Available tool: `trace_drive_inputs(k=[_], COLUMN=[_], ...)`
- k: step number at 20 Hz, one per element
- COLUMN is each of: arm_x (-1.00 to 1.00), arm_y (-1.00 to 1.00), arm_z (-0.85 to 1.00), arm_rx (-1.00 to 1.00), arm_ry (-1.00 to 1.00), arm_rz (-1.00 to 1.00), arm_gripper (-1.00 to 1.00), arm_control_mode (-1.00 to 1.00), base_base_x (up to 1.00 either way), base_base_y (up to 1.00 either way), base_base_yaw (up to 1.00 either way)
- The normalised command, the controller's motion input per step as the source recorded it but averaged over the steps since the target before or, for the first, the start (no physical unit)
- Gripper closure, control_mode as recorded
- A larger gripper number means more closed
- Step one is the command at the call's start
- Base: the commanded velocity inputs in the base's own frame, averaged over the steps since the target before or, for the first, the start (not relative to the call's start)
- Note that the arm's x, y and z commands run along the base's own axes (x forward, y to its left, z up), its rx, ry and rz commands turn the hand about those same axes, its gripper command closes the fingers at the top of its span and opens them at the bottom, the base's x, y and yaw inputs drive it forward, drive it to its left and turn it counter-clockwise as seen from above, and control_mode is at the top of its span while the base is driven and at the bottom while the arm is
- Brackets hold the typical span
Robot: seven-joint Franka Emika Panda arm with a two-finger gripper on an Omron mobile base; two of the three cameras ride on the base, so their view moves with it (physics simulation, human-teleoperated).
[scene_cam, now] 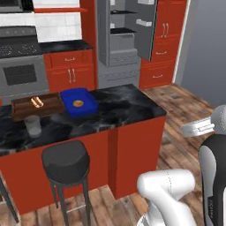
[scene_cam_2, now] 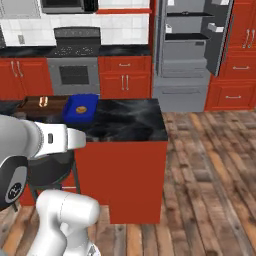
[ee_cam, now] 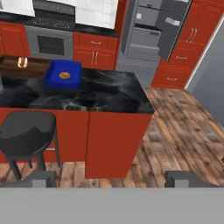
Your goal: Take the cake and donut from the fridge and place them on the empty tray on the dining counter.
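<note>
Hand: its two dark fingertips [ee_cam: 43,178] rise at the bottom of the hand view, set wide apart with nothing between them; hand [ee_cam: 109,179] well back from the island, over the wooden floor [ee_cam: 183,127]
Donut: the donut [scene_cam: 78,103] lies inside the tray, roughly at its middle; small and tan in all three views; icing too small to make out
Tray: the tray [scene_cam: 90,106], bright blue, sits on the dining worktop toward its left part, just right of the brown board and touching or nearly touching it
Dining worktop: the dining worktop [scene_cam: 128,106] is black marbled with red sides; its right half is bare
Brown board: the brown board [scene_cam: 26,110] lies left of the tray with a small pale item on it; too small to name
Glass: left base view shows a clear glass [scene_cam: 32,125] near the front edge, near side of the board; the right base view does not give it, the arm covering that part
Stool: a dark stool [scene_cam: 66,163] stands at the near side of the island, below the tray; hand view shows its seat at lower left
Fridge: the fridge [scene_cam_2: 192,55] stands far behind the island, grey, right door swung open; black shelves and white door bins show; lower drawers shut
Stove: a grey stove [scene_cam_2: 75,70] stands left of the fridge among red cabinets [scene_cam_2: 125,80]
</note>
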Motion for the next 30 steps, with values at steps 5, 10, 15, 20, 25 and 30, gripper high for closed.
trace_drive_inputs(k=[5, 10, 15, 20, 25, 30], arm_x=[0.00, 0.00, 0.00, 0.00, 0.00, 0.00], arm_y=[0.00, 0.00, 0.00, 0.00, 0.00, 0.00], arm_z=[0.00, 0.00, 0.00, 0.00, 0.00, 0.00], arm_rx=[0.00, 0.00, 0.00, 0.00, 0.00, 0.00], arm_ry=[0.00, 0.00, 0.00, 0.00, 0.00, 0.00], arm_rz=[0.00, 0.00, 0.00, 0.00, 0.00, 0.00], arm_gripper=[-1.00, -1.00, -1.00, -1.00, -1.00, -1.00], arm_control_mode=[1.00, 1.00, 1.00, 1.00, 1.00, 1.00], base_base_x=[0.58, 0.79, 0.74, 0.28, 0.18, 0.67], base_base_y=[-1.00, -1.00, -1.00, -1.00, -0.98, -0.65], base_base_yaw=[0.02, 0.30, 0.38, 0.27, 0.15, 0.03])
